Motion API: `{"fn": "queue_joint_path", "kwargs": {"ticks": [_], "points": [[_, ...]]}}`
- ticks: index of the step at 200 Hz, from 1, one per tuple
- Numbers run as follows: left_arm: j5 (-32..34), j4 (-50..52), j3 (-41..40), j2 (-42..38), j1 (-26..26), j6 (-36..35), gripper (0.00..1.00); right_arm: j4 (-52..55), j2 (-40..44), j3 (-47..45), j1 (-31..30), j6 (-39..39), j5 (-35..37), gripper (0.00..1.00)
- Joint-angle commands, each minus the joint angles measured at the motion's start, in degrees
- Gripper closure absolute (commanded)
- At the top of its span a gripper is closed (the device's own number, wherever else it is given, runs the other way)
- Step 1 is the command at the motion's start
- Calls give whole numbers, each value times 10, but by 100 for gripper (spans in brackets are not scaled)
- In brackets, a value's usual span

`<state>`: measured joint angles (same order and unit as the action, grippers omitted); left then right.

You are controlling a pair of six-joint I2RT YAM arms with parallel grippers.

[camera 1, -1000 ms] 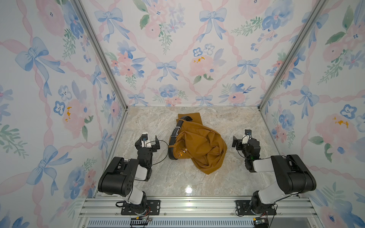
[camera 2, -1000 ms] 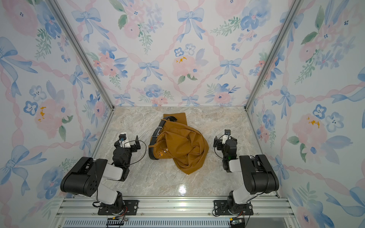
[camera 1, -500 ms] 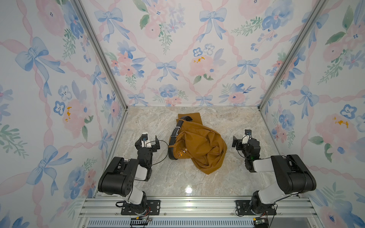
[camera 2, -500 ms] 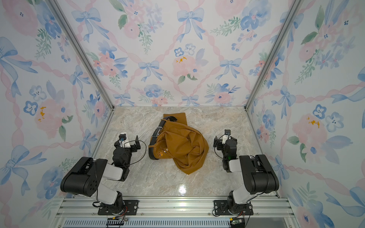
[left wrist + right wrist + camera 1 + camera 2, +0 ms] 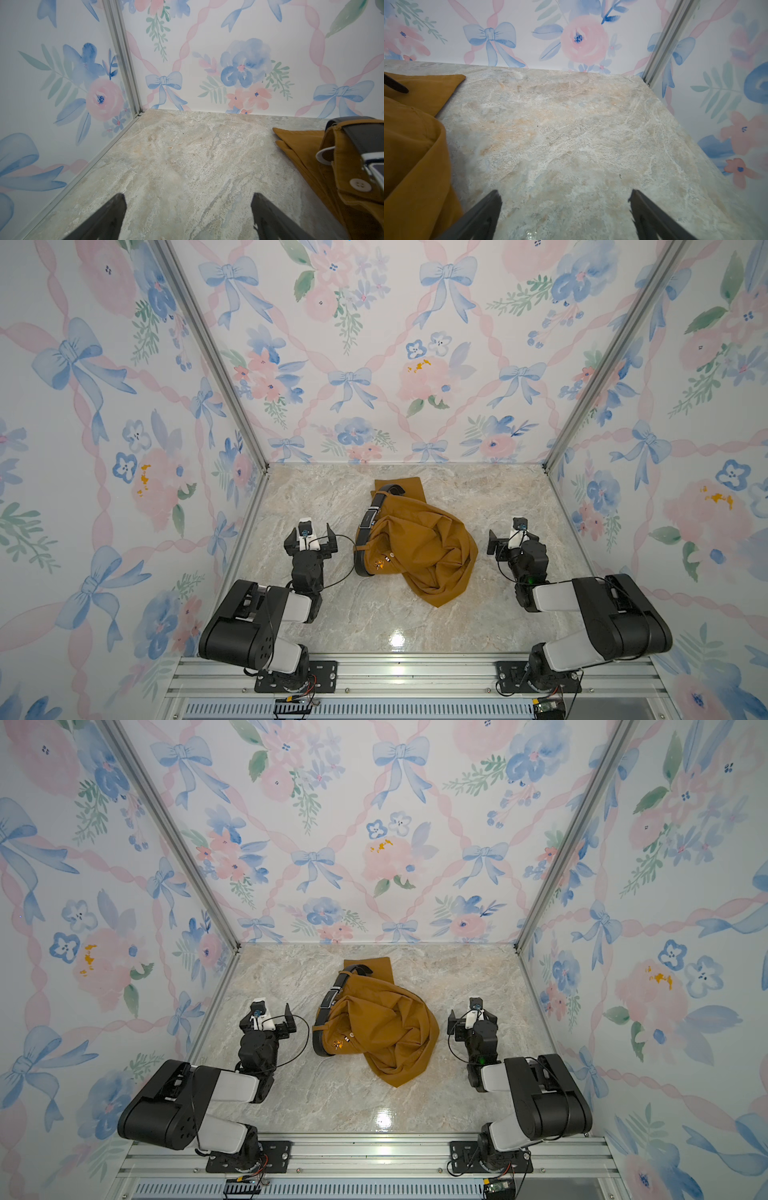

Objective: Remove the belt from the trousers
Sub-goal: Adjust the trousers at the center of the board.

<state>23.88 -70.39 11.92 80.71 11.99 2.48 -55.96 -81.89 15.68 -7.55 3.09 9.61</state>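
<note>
The mustard trousers (image 5: 419,547) (image 5: 386,1027) lie crumpled in the middle of the marble table in both top views. The black belt (image 5: 371,508) (image 5: 336,988) runs along their waistband on the left side, its silver buckle (image 5: 366,523) facing up. My left gripper (image 5: 310,531) (image 5: 268,1013) stands open just left of the waistband, apart from it. In the left wrist view the gripper (image 5: 188,199) holds nothing; the trousers (image 5: 342,187), the belt (image 5: 361,137) and a white button (image 5: 360,185) lie beside it. My right gripper (image 5: 513,537) (image 5: 564,195) is open right of the trousers (image 5: 415,145).
Flowered walls close in the marble table (image 5: 316,497) on three sides, with aluminium posts (image 5: 216,364) in the back corners. A metal rail (image 5: 395,672) carrying both arm bases runs along the front edge. A thin black cable (image 5: 345,543) loops from the left wrist.
</note>
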Motion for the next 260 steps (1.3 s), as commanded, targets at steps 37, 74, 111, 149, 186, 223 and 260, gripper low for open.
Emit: {"fn": "queue_joint_path", "kwargs": {"ticks": [37,74,111,149,186,223,260], "points": [[-100,229,69,-142,-18,325,2,436,249,165,-53,-110,9,1],[-237,380,138,-121,28,302,2,521,208,222,-194,-136,18,1],[-307,384,111,-121,35,308,2,513,82,240,-250,-201,14,1],[-349,383,104,-71,72,339,2,517,-5,241,-282,-260,-4,11],[-337,383,120,-60,131,289,4,461,-30,190,-328,-304,6,25],[-330,482,240,-82,137,198,98,458,-32,188,-378,-329,10,22],[-313,607,450,-96,153,-35,100,570,48,277,-421,-210,4,12]]}}
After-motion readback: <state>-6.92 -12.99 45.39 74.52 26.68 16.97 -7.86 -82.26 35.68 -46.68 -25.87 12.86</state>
